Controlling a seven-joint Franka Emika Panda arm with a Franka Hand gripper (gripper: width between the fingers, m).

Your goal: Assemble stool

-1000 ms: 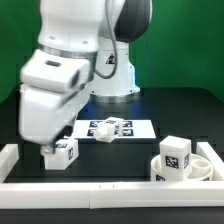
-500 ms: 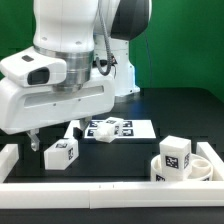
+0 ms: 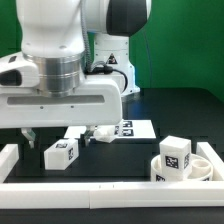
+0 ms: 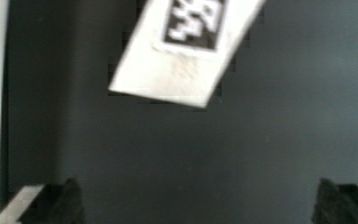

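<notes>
Exterior view: the hand (image 3: 62,135) hangs open and empty near a loose leg (image 3: 62,154); the seat (image 3: 208,166) apparently awaits its legs.

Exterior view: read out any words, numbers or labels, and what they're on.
No readable words or numbers.
Square tags only, not text: near leg, second leg on the seat, marker board.
Dark mark on the robot base: too blurred to read.

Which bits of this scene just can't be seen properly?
Exterior view: the arm hides most of the marker board.
Exterior view: a leg covers part of the seat.
Wrist view: a tagged part is blurred and cut off by the frame edge; only the jaws' tips show.
</notes>
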